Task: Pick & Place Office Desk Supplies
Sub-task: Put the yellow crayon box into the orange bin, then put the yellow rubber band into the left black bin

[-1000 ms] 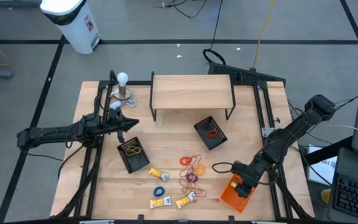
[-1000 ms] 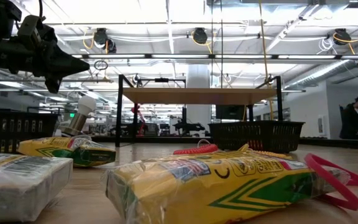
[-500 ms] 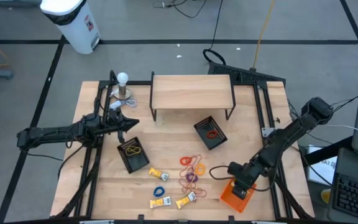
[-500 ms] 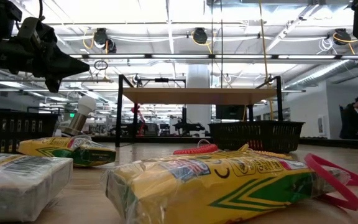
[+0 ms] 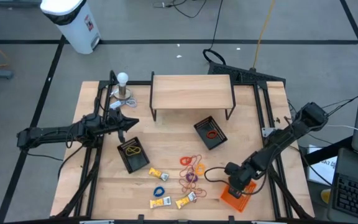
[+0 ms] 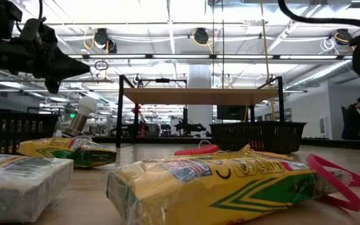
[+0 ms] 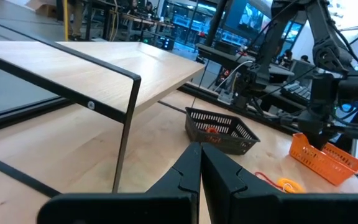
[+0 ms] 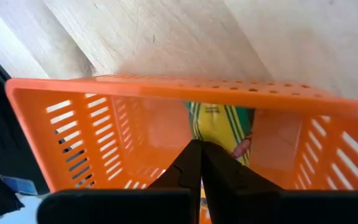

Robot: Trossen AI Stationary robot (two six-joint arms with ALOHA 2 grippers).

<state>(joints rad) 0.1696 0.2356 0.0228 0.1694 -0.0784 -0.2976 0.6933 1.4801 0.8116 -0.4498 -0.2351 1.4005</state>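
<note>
Yellow-and-white packets (image 5: pixel 158 173) (image 5: pixel 161 202) (image 5: pixel 186 200) lie flat on the near middle of the table, beside a tangle of red, orange and purple rubber bands (image 5: pixel 191 169) and a blue band (image 5: pixel 160 191). My right gripper (image 5: pixel 236 186) (image 8: pixel 194 144) hangs shut over the orange tray (image 5: pixel 235 198), pointing down into it. One packet (image 8: pixel 219 127) lies on the tray's floor below the fingertips. At the table's left, my left gripper (image 5: pixel 134 123) (image 7: pixel 199 148) waits shut above the wood, with nothing in it.
Two black mesh trays (image 5: pixel 133 154) (image 5: pixel 210 133) hold rubber bands. A wooden shelf on black legs (image 5: pixel 191 92) stands at the far middle, with a small lamp (image 5: pixel 123 87) at the far left. Bare wood lies between the shelf and the supplies.
My right arm has shifted a little toward the table's left edge, and its gripper has stayed over the orange tray. The left arm and the supplies have kept still.
</note>
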